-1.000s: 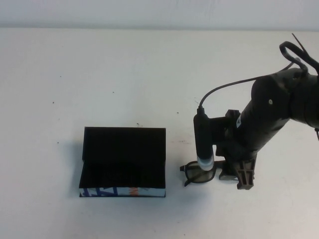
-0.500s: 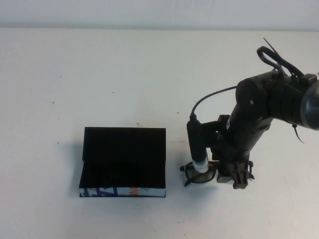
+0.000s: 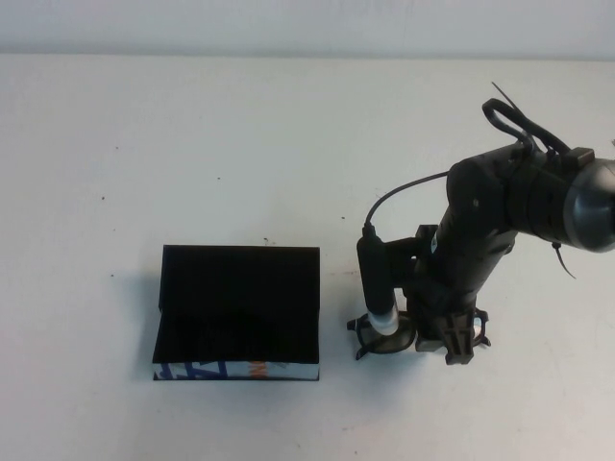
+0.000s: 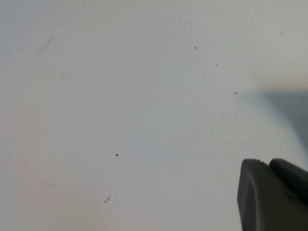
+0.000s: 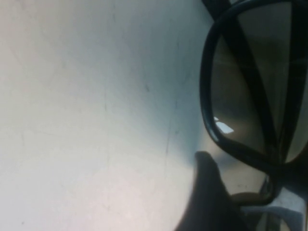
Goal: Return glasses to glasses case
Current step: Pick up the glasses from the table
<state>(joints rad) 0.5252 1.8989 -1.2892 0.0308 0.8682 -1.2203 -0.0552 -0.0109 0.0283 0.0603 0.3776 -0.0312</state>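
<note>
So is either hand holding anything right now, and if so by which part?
No, neither is. The right hand is down at the glasses beside the glasses case, its grip open. The left hand holds nothing visible.

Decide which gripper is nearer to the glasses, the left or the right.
Right. The right gripper is down at the glasses on the table, beside the glasses case. The left gripper shows only bare table around it, no glasses.
</note>
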